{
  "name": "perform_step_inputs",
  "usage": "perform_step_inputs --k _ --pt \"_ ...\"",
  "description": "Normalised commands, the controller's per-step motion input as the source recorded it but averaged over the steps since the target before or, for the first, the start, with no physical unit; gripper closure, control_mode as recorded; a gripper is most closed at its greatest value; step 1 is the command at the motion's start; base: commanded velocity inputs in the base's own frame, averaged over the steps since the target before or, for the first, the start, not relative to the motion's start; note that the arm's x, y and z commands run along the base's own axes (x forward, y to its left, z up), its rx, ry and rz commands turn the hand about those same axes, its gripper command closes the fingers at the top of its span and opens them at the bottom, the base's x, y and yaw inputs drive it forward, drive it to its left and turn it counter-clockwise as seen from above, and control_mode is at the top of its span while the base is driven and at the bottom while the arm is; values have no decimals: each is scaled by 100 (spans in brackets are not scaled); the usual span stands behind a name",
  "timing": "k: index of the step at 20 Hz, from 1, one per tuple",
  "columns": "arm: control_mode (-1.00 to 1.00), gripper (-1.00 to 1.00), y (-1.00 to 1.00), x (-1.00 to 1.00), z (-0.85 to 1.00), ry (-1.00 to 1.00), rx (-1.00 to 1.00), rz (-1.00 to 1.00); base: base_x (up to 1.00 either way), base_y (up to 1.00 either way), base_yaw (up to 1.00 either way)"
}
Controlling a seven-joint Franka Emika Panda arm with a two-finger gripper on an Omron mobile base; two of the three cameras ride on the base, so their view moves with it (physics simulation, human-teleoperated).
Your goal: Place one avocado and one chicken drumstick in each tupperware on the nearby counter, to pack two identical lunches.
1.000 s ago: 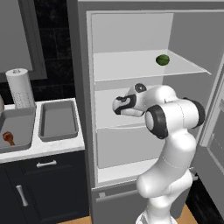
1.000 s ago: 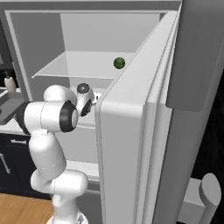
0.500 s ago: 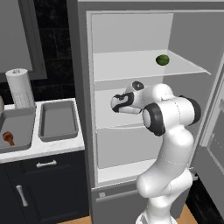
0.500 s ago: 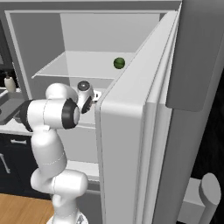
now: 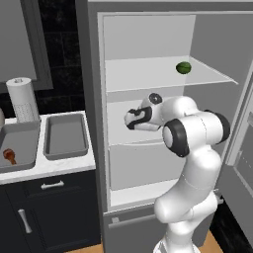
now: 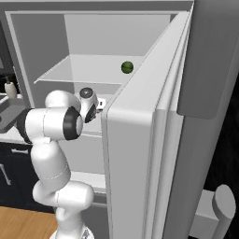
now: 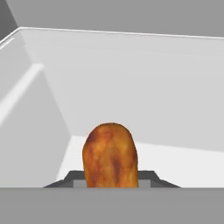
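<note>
My gripper (image 7: pixel 110 180) is inside the fridge at the middle shelf and is shut on a brown chicken drumstick (image 7: pixel 110 153), whose sides the dark fingertips (image 7: pixel 70 177) touch. In the left base view the gripper (image 5: pixel 129 119) points left over that shelf. A green avocado (image 5: pixel 183 67) (image 6: pixel 126 67) lies on the top shelf. On the white counter (image 5: pixel 49 169), left of the fridge, stand two grey tupperware trays. The nearer tupperware (image 5: pixel 65 151) holds nothing. The farther tupperware (image 5: pixel 29 157) holds another drumstick (image 5: pixel 9 155).
The open fridge door (image 6: pixel 154 140) stands close on the arm's right. A paper towel roll (image 5: pixel 22 99) stands behind the trays. A soap bottle (image 6: pixel 9 87) sits at the counter's back. Dark cabinet fronts (image 5: pixel 44 212) are below the counter.
The jaws have closed from wide open onto the drumstick. The arm has barely moved, with the hand a touch further left in the fridge.
</note>
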Motion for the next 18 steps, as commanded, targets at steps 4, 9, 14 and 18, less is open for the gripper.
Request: perform_step_inputs --k 4,9,14,18 --pt "-100 100 0 -50 0 -5 1 0 0 0 0" --pt "-100 100 0 -99 1 -15 1 0 0 0 0" --pt "-100 100 -4 -100 27 -16 0 0 0 0 0" --pt "-100 100 -14 -100 95 -1 3 0 0 0 0"
